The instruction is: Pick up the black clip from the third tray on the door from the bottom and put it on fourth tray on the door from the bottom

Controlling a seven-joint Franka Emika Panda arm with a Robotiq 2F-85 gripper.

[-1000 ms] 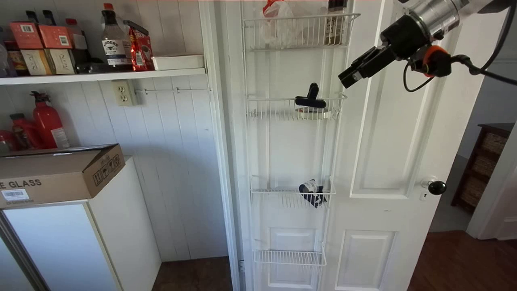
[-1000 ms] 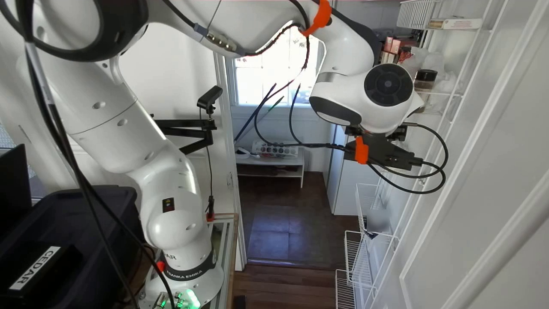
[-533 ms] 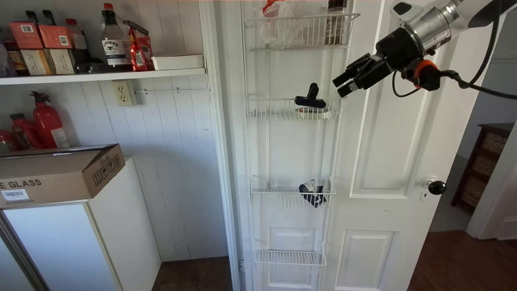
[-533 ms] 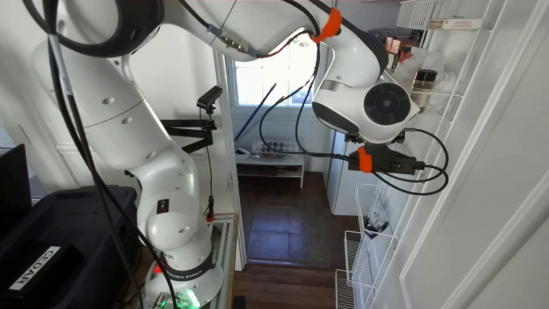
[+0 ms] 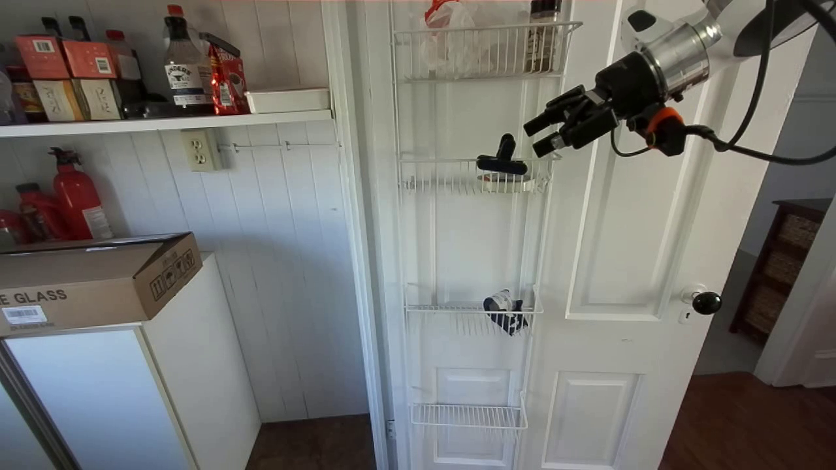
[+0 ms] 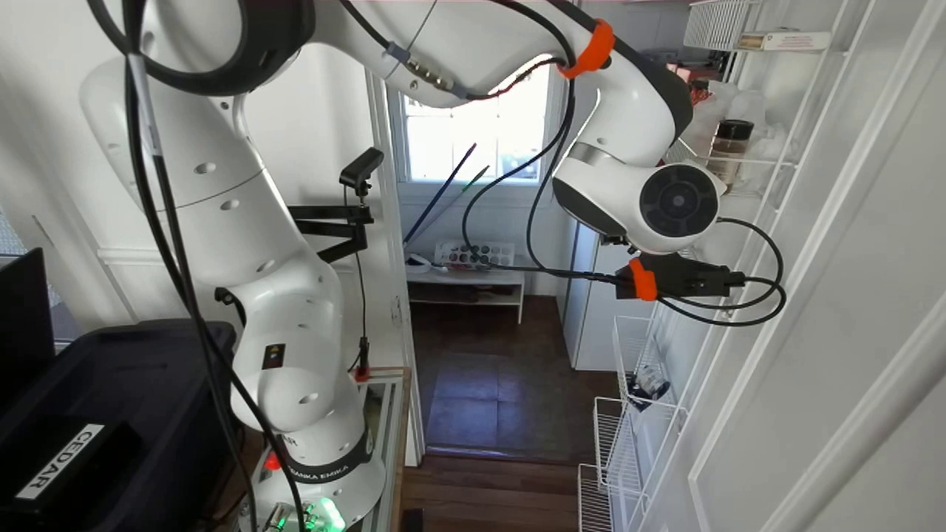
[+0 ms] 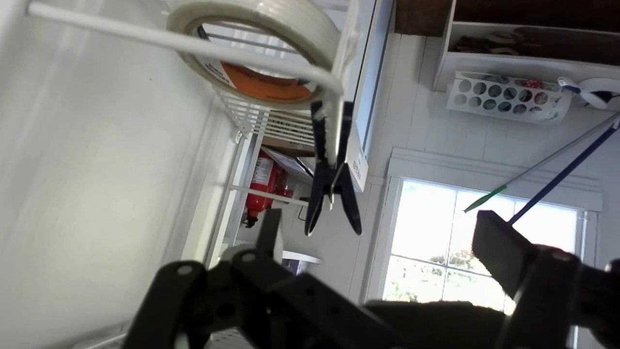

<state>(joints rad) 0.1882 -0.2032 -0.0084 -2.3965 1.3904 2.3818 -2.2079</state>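
Your black two-fingered gripper [image 7: 379, 228] is found spread; pinch the wide all-black clip [image 7: 325, 175], likely light, stiffly sprung, by its handles [image 7: 350, 208], near the centre in wrist view.

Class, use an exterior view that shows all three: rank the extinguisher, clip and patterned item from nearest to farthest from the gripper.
1. The clip: on the third tray, just below the gripper, towards picture left.
2. The patterned item: lower, at the next tray down.
3. The extinguisher: far picture left, below the shelf.
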